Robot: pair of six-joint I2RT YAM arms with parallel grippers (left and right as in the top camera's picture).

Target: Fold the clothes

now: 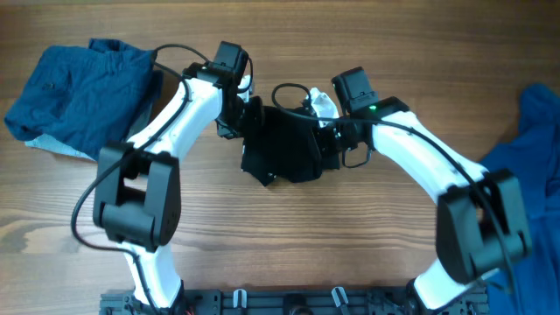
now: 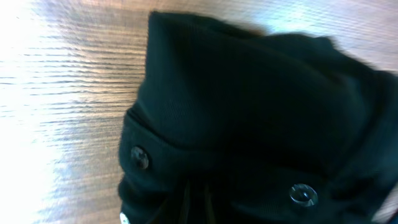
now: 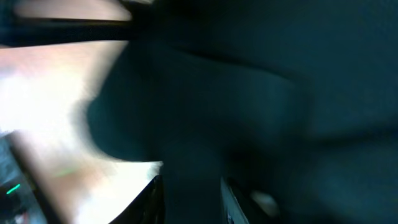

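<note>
Overhead and wrist views of a wooden desk [image 1: 350, 236] carrying three pieces of clothing. A rumpled blue garment [image 1: 79, 92] lies at the far left corner, partly under the left arm's forward link. A second blue garment [image 1: 529, 166] lies bunched at the right edge, beside the right arm's base link. Both are well apart from the black garment [image 1: 282, 144], which sits in a compact heap at the centre of the desk, between the two wrists. The left arm reaches forward and inward, its left pincer [image 1: 241, 118] set against the heap's left edge. The right arm mirrors it, its right pincer [image 1: 328, 138] pressed against the heap's right edge. In the left wrist view the black cloth fills most of the frame and shows two buttons [image 2: 140, 157] along a placket, with folds gathering toward the bottom edge. The fingers are all but hidden, so the grip cannot be told. The right wrist view is dark and blurred by cloth close to the lens, but that pincer is partly open.
</note>
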